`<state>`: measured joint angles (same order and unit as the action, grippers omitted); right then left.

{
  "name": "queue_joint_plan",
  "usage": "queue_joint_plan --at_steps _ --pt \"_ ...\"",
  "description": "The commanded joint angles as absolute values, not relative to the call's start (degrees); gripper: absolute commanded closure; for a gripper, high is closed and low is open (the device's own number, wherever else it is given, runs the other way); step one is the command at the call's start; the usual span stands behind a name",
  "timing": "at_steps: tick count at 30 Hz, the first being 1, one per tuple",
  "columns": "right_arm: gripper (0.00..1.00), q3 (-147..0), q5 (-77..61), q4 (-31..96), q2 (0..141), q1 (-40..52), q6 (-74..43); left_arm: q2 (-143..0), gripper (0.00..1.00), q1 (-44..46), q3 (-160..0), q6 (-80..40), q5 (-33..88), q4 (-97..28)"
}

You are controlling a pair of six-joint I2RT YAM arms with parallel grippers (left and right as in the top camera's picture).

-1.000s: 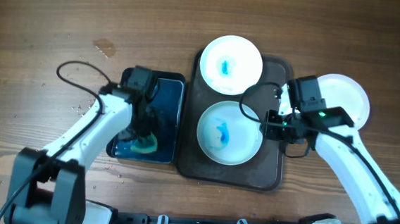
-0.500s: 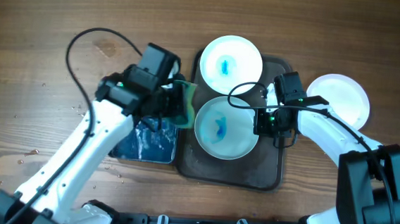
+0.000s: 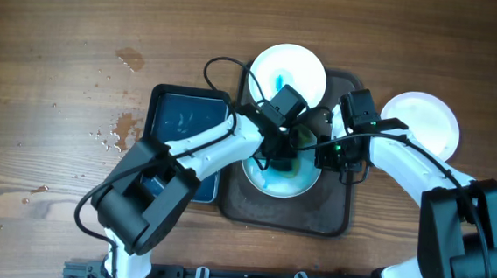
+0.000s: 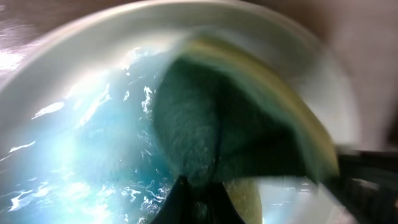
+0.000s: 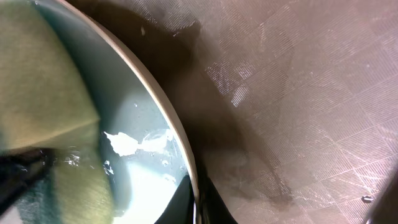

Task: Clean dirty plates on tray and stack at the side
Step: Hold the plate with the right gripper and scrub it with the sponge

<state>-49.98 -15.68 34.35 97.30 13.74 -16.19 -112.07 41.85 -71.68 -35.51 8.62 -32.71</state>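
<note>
Right gripper (image 3: pixel 325 154) nips plate (image 3: pixel 266 182) rim, sponge (image 4: pixel 211 134) just inside.

no readable text, labels, brands, numbers or signs in any of the three views.
</note>
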Motion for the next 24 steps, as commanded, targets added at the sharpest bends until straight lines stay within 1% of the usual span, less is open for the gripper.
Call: queue_joint_plan --at_steps 1,4,6,9,13,18,22,24 --pt "0.96 -49.1 -12.1 35.6 99.5 13.8 -16.6 -112.9 0.96 36.5 -69.5 -36.9 -3.8 -40.5" --pt "0.96 -49.1 -12.1 35.6 99.5 13.8 -16.6 -111.6 0.96 33.0 -69.5 -36.9 -4.8 -43.6" --pt "0.96 -49.1 -12.1 35.7 99.5 13.8 -16.6 -110.9 0.96 32.1 -69.5 -36.2 -2.0 -43.3" --pt "0.96 -49.1 -12.1 35.7 99.5 13.8 -16.6 -111.1 0.96 33.1 -69.4 -33.0 12.8 -38.3" --pt "0.96 -49.1 -12.1 35.6 99.5 13.8 -16.6 -113.5 0.96 38.3 -69.3 -34.2 25.6 -26.6" --pt "0.96 -49.1 -12.1 35.7 99.5 13.8 -16.6 -117.3 0.96 43.5 -69.3 -38.1 31.3 -18.3" --pt "0.96 -49.1 -12.1 35.7 99.5 13.8 -16.6 -117.6 0.96 43.9 -69.3 -37.8 31.0 -20.4" --pt "0.96 -49.1 -12.1 35.7 99.5 13.8 -16.6 -117.5 0.96 42.2 -69.3 -37.7 31.0 -24.6"
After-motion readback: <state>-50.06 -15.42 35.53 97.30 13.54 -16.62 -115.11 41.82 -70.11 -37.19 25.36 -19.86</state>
